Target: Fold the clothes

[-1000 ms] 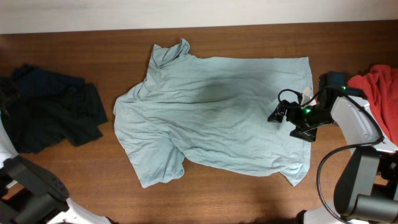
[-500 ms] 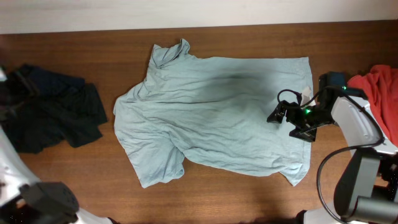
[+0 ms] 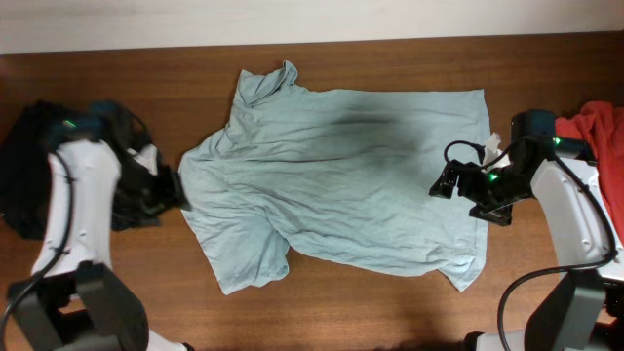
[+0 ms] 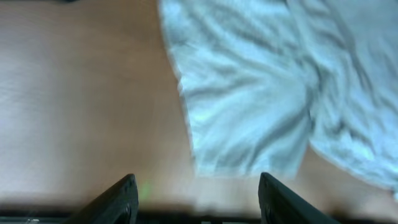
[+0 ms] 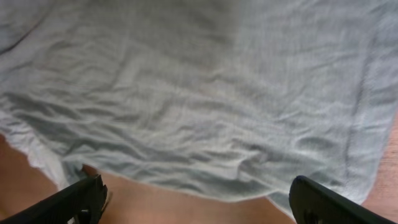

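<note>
Here, plain pale grey-blue T-shirt [image 3: 331, 185].

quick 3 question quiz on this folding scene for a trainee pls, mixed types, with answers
1. True or false: the large pale grey-blue fabric T-shirt is already folded in half.
2. What colour is the crumpled fabric garment at the right edge of the brown wooden table? A) red B) yellow C) white
3. Fill in: the left gripper and the right gripper both have their jaws ____.
Key: 1 false, it lies spread flat. 2 A. 3 open, holding nothing.
</note>
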